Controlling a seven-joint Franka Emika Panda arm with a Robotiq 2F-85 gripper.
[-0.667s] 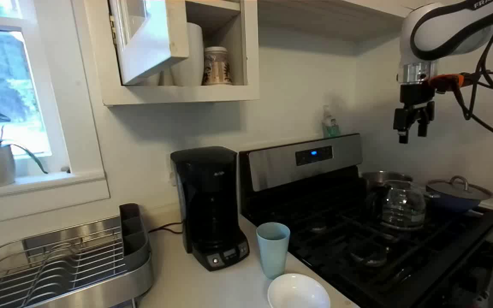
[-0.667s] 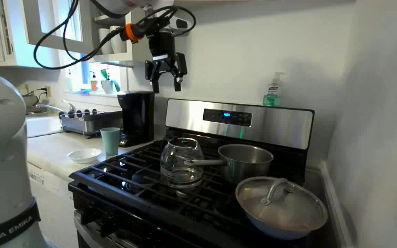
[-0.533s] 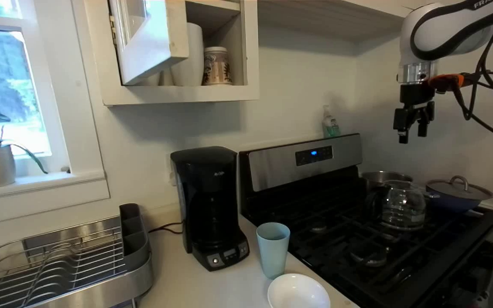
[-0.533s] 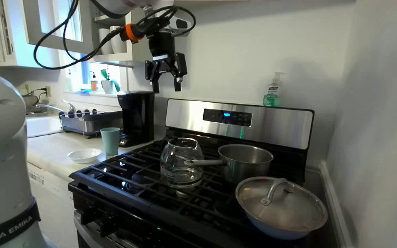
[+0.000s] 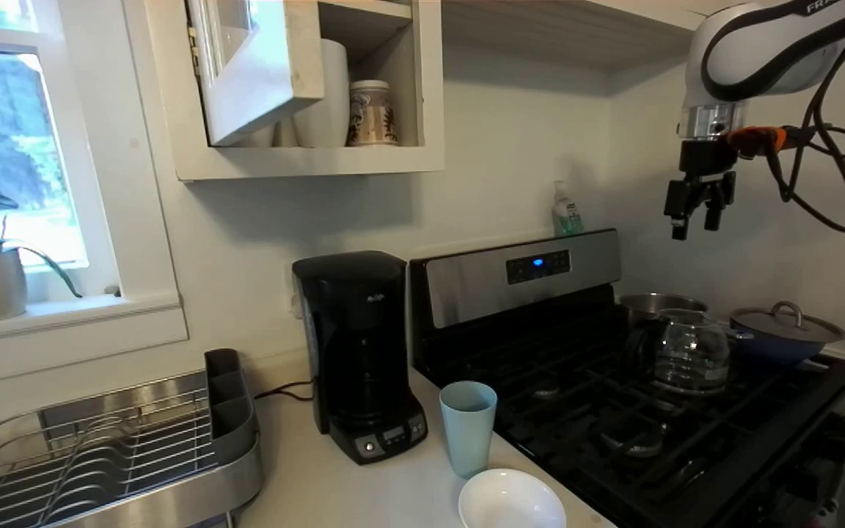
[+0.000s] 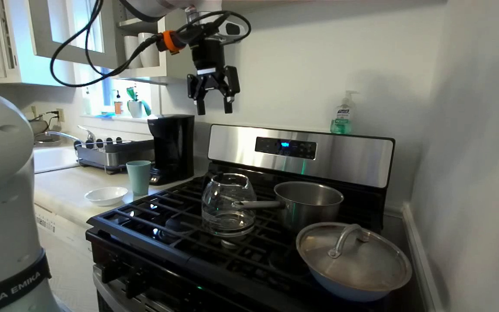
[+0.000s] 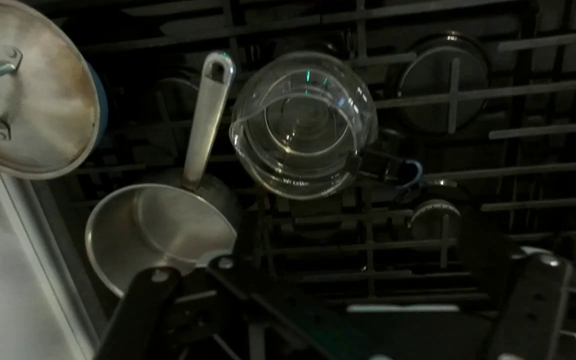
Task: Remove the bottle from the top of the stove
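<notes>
My hand (image 6: 215, 108), spread and gripping nothing, hangs well apart from the bottle (image 6: 342, 115), upright atop the back panel (image 6: 349, 160) of the stove (image 6: 215, 253). I should cross high, then pinch the bottle below its pump (image 6: 348, 97). Green liquid (image 6: 341, 127) fills its lower part; a lid (image 6: 362, 262) hides the pan's (image 6: 345, 291) contents.

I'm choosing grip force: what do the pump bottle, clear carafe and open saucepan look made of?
Pump bottle: probably smooth plastic; see-through, blue-green toward its base.
Clear carafe: likely glossy glass, being transparent with sharp highlights, though clear plastic is possible.
Open saucepan: bare grey metal, satin finish with soft reflections, perhaps stainless steel.
</notes>
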